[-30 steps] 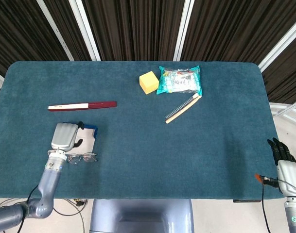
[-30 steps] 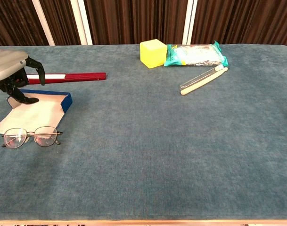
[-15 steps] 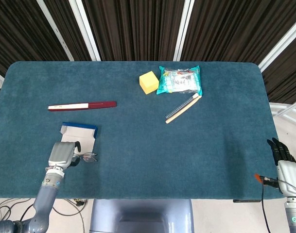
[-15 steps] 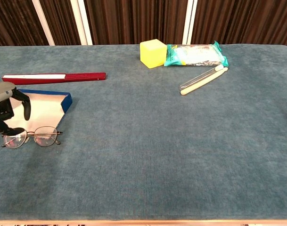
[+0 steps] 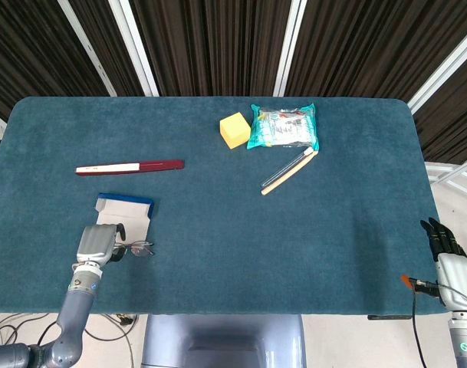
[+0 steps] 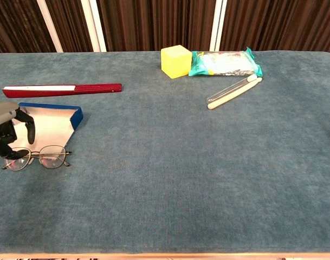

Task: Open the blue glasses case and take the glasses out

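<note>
Chest view cuts the left hand (image 6: pixel 6 132) off at the frame's left edge, fingers curled down over the left lens of the glasses (image 6: pixel 37 157), near the table's (image 6: pixel 170 179) front left corner. Hard to tell whether touching the frame or just hovering over it; can't call it a grip from either view. From the head view, same hand (image 5: pixel 97 243) seen from above, its back hiding the left half of the glasses (image 5: pixel 137 248), only the right lens and a bit of temple sticking out. Case (image 6: pixel 51 120) lying open just behind the glasses, blue rim toward the table's back, pale inside facing up, its near left part covered by the hand. Case (image 5: pixel 124 211) also partly hidden in the head view.

Right hand (image 5: pixel 445 249) barely visible, off the table past its front right corner, dark fingers pointing up and close together, nothing in them as far as can be seen. Not in the chest view at all.

Elsewhere: red strip (image 6: pixel 62 89) toward the left edge behind the case, yellow cube (image 6: pixel 176 60) and a teal packet (image 6: pixel 225 63) near the back edge, a thin stick (image 6: pixel 233 92) just in front of the packet. Print on the packet too small to read.
</note>
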Tool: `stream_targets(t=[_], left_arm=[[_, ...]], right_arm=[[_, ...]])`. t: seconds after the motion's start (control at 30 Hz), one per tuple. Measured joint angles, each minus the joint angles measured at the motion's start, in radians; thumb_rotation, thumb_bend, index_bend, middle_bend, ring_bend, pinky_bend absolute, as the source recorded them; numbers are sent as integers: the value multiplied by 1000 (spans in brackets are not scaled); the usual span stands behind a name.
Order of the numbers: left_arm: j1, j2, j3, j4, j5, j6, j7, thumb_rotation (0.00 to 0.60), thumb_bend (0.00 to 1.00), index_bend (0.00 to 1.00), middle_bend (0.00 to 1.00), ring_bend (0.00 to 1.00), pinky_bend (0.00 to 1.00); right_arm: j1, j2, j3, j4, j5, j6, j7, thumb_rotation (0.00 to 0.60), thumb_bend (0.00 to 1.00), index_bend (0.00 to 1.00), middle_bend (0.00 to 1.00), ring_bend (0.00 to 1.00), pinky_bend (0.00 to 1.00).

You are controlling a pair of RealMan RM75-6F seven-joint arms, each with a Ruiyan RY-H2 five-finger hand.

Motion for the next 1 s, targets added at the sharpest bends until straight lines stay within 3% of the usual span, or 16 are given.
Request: stream_targets(t=[1.0], left_arm=[[-25, -38, 14, 21, -42, -6, 3, 600, 378, 532, 1000, 1000, 1000]], right_arm=[[-1, 3, -1, -1, -3, 2, 5, 600, 205, 0, 0, 0, 230]])
